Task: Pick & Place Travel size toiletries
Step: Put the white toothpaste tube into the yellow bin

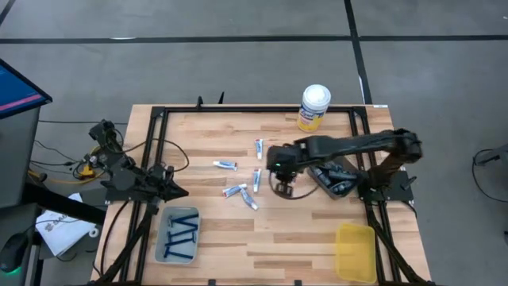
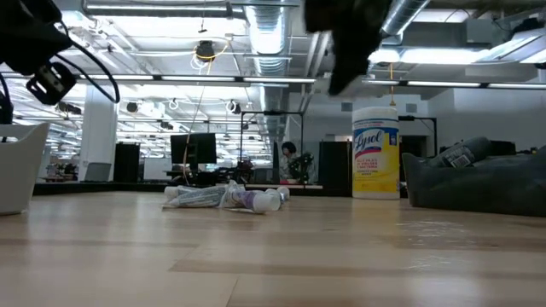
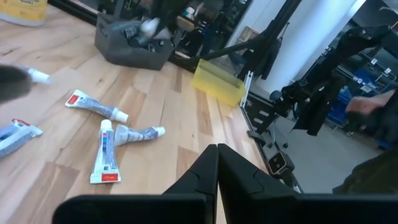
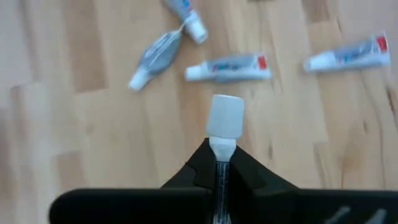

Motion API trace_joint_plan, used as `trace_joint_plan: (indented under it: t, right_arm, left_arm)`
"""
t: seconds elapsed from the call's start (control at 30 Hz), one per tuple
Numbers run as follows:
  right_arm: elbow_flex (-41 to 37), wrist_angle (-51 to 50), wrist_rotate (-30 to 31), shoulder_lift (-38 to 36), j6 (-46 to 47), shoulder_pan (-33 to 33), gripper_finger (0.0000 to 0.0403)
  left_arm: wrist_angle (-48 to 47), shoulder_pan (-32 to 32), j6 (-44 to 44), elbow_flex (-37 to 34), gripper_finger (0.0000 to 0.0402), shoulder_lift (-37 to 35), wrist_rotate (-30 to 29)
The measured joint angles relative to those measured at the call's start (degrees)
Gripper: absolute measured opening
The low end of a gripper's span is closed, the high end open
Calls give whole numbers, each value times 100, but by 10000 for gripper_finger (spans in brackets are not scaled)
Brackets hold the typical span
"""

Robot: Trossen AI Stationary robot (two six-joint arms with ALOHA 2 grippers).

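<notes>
Several small white tubes with blue print (image 1: 256, 176) lie scattered flat on the middle of the table, and the right wrist view shows them too (image 4: 227, 67). My right gripper (image 4: 219, 163) hovers above them, just right of the cluster, shut on one white tube (image 4: 225, 118). My left gripper (image 3: 217, 171) is shut and waits at the table's left edge (image 1: 171, 189). Dark-blue razors (image 1: 181, 233) lie in the grey tray (image 1: 164, 256). Dark grey containers sit in the dark tray (image 1: 333, 179). My right gripper pinches the white tube by its body just behind the cap (image 4: 219, 152), between the two fingers. The fingers lie along the tube and point down from above. The white cap (image 4: 225, 115) sticks out past the fingertips, clear of the table.
A tall yellow canister with a white lid (image 1: 315, 107) stands at the far edge. The yellow tray (image 1: 355, 250) sits at the near right corner. The dark tray lies under my right arm. A black frame (image 1: 151, 143) runs round the table. Bare wood shows along the near middle.
</notes>
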Motion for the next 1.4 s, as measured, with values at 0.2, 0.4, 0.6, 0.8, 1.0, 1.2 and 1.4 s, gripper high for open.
trace_joint_plan:
  t: [0.2,0.4,0.6,0.8,1.0,1.2,1.4]
  right_arm:
    - [2,-872,5,-834,1231,779,3]
    - [2,-1704,274,-1131,2984,1935,9]
    - [0,-2139,284,-1067,5116,3209,3]
    - [0,-2314,284,-1069,7551,4377,8]
    - [2,-2822,297,-903,9662,5201,5]
    - [0,-2904,241,-371,10603,5595,7]
    - [0,-2844,85,174,10970,5736,9]
  left_arm:
    - [332,1,-27,-307,1,-33,-52]
    - [393,0,62,-394,1,-21,-274]
    - [391,6,140,-396,1,-18,-424]
    - [391,7,166,-396,1,-18,-424]
    - [389,7,458,-396,1,-15,-458]
    - [387,7,498,-396,1,-15,-470]
    - [392,7,495,-396,1,-15,-470]
